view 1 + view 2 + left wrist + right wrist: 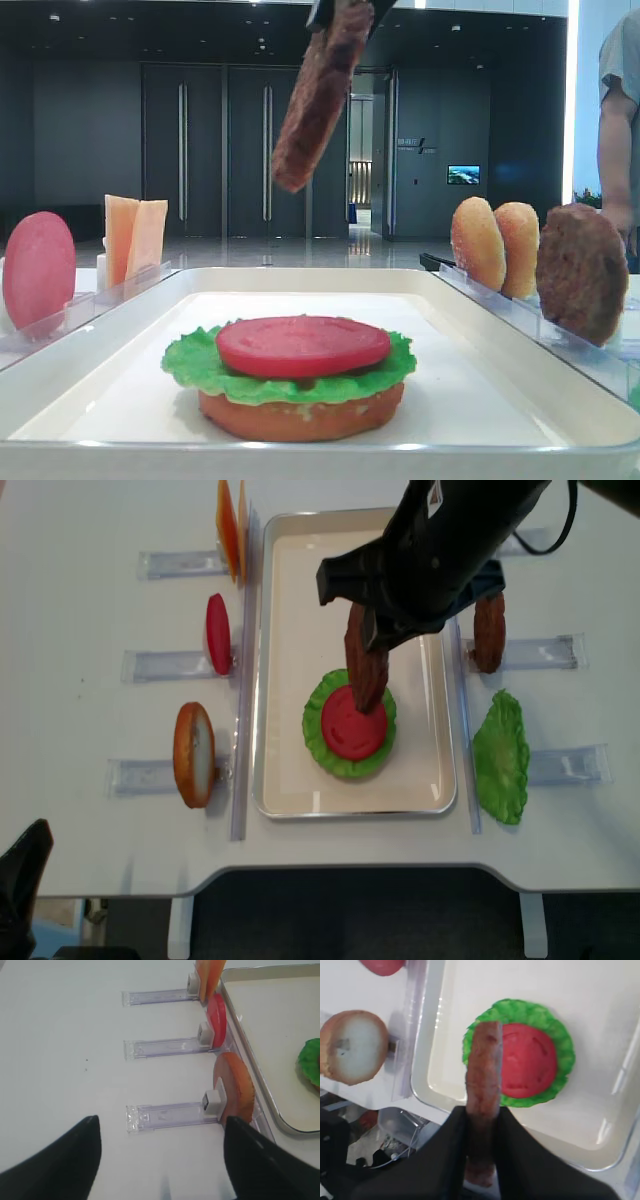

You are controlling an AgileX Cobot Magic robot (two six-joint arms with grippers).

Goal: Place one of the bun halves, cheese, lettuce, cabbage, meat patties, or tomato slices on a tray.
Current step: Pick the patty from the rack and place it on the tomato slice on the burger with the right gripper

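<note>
The right gripper [481,1125] is squeezed shut on one meat patty [366,670]; the patty hangs on its edge, tilted, up in the air above the burger stack and not touching it; the stack sits in the middle of the white tray [290,780]. The stack has three parts: one bun half [300,415] at the bottom, one green lettuce leaf [195,365] on that, and one red tomato slice [303,345] on top.

There are two meat patties to see; the second patty [488,632] stands on edge in a clear rack to the right of the tray. In the low front view two more bun halves [497,245] stand side by side in the rack on the right, just beside that patty. A second lettuce leaf [500,755] stands on edge in a clear rack right of the tray.

To the left of the tray there are three clear racks [167,1114]; one holds the orange cheese slices [229,527], and two show in the front view; one holds a second tomato slice [217,633]; one holds another bun half [193,754] standing on edge.

The left gripper [160,1160] is over the table near that bun half; its two dark fingers [65,1160] are spread wide apart with nothing between them. A person's arm [618,130] shows at the far right edge.
</note>
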